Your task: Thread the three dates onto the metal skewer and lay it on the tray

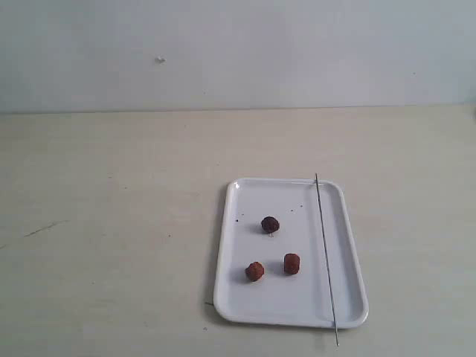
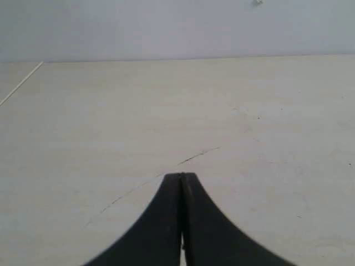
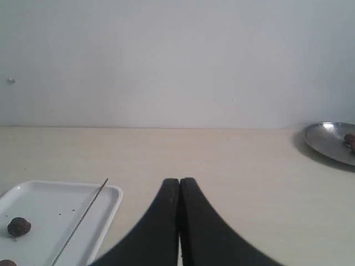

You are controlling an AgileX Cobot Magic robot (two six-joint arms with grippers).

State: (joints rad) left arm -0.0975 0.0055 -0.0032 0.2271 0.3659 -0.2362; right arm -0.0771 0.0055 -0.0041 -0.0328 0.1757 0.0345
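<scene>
The white tray [image 1: 238,297] lies on the table at the lower right of the exterior view. Three dates rest loose on it: a darker one [image 1: 270,224], and two reddish ones [image 1: 254,271] [image 1: 291,263]. The metal skewer [image 1: 325,253] lies lengthwise along the tray's right side, its ends past the rim. Neither arm shows in the exterior view. My left gripper [image 2: 181,176] is shut and empty over bare table. My right gripper [image 3: 179,180] is shut and empty, beside the tray [image 3: 108,213], with the skewer [image 3: 83,219] and the dark date [image 3: 18,226] in its view.
A round metal dish [image 3: 327,141] holding something brown sits on the table far from the tray, seen only in the right wrist view. A thin dark scratch [image 2: 197,157] marks the tabletop ahead of the left gripper. A pale wall backs the table.
</scene>
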